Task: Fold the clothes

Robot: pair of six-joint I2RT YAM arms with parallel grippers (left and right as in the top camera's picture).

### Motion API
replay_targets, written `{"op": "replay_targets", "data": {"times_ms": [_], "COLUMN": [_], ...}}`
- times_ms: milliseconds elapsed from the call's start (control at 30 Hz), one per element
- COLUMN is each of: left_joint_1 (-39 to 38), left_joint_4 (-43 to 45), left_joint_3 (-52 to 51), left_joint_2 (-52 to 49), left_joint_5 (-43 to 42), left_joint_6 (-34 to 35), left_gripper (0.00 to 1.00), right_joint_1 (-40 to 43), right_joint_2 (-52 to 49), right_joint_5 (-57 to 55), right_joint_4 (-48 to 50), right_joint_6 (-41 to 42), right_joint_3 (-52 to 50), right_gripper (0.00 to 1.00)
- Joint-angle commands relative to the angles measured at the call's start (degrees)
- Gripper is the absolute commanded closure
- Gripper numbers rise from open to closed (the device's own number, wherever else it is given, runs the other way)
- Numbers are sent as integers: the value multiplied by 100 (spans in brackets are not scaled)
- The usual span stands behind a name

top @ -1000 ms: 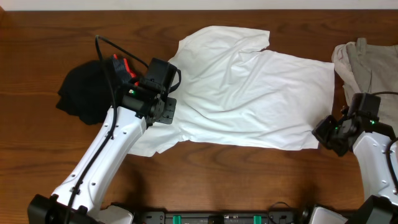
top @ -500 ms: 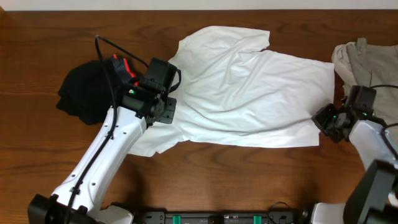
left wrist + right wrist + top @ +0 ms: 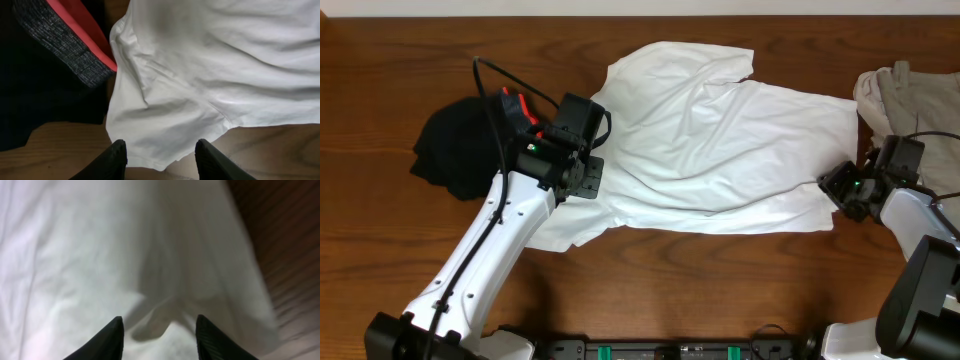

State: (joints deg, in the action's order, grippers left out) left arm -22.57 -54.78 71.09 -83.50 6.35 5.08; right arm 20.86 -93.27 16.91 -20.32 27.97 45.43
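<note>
The dark wooden table (image 3: 720, 290) carries a spread white shirt (image 3: 720, 150). The left gripper (image 3: 160, 152) and the right gripper (image 3: 159, 330) both hang over it, fingers apart.

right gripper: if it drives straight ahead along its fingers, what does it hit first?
The white shirt: a raised fold near its edge sits just ahead of the right gripper, between its open fingers. Depth is unclear, but nothing else lies in line.
</note>
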Motion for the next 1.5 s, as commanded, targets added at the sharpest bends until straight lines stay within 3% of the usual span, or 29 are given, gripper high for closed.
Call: {"op": "replay_targets", "data": {"times_ms": [0,233,433,667,1067,1267,1467], "left_joint_1": [-2,-2,-2,-2,-2,-2,0], "left_joint_4": [9,11,81,90,92,94,120], "left_joint_3": [83,83,83,83,83,83,83], "left_joint_2": [57,57,57,57,57,57,57], "left_joint_5": [9,9,9,9,9,11,28], "left_joint_6": [-15,-15,-15,-15,-15,-15,-20], "left_gripper": [50,46,45,45,45,45,45], "right_joint_1": [254,669,643,645,748,745,748], "right_joint_2": [13,15,15,28,1412,2135,2247], "right_joint_5": [529,444,343,481,850,66,-756], "right_joint_4": [-236,-1384,-1545,-1576,-2876,-4081,-4505], "right_joint_6": [-398,-881,-964,-1023,-1543,-1427,-1163], "right_joint_3": [87,85,42,39,264,267,267], "right_gripper": [55,60,69,98,99,99,99]}}
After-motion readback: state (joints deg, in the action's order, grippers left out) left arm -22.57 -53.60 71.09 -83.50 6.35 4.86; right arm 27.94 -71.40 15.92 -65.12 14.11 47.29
